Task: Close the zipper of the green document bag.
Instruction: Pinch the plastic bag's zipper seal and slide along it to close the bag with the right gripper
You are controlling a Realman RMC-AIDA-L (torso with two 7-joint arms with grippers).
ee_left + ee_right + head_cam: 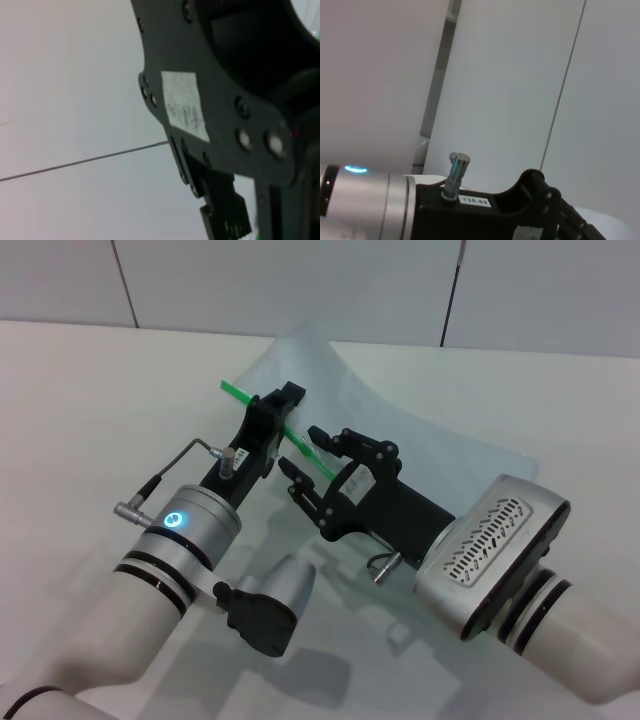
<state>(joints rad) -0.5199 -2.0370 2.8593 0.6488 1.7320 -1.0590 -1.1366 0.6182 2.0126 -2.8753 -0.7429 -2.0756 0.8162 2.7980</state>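
The green document bag point(430, 430) lies on the white table as a translucent pale sheet, its far corner lifted. The bright green zipper point(236, 393) runs along its left edge, slanting toward me. My left gripper point(274, 404) is over that strip and looks shut on it, hiding part of it. Just to the right of it my right gripper point(305, 452) stands open, one finger on each side of the green strip. The slider tab is not visible. The left wrist view shows mostly a black gripper body, with a ribbed finger pad point(227, 212) at the bottom. In the right wrist view the left arm's wrist point(365, 200) fills the bottom.
White table point(90, 410) spreads to the left and far side, with a tiled wall point(300, 280) behind it. Both arms crowd the near middle of the table, close to each other. The left arm's wrist camera point(265, 605) hangs low near the front.
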